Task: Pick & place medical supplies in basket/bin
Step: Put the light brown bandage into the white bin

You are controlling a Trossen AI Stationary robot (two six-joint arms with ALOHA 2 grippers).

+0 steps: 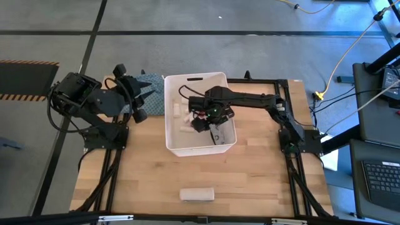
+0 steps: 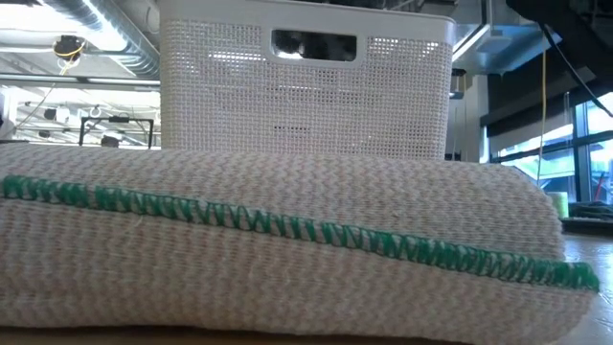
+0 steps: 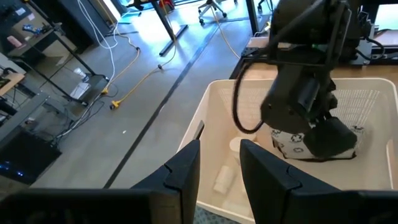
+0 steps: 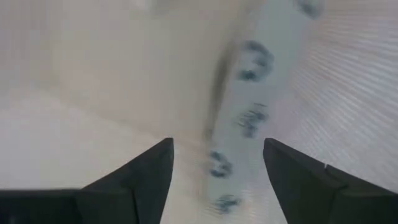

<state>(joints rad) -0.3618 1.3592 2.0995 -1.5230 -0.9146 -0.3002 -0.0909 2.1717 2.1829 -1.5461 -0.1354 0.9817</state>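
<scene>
My right gripper (image 4: 217,168) is down inside the white tub (image 1: 170,134), fingers spread apart with the grey-patterned packet (image 4: 242,118) loose just ahead of them, propped against the tub wall — the letting-go step, I judge, so next I should lift straight up clear of the rim. My left gripper (image 3: 221,174) waits beside the tub, fingers partly apart and empty. A beige roll (image 2: 278,254) fills the low view, hiding the table, and other supplies in the tub are too small to tell.
</scene>
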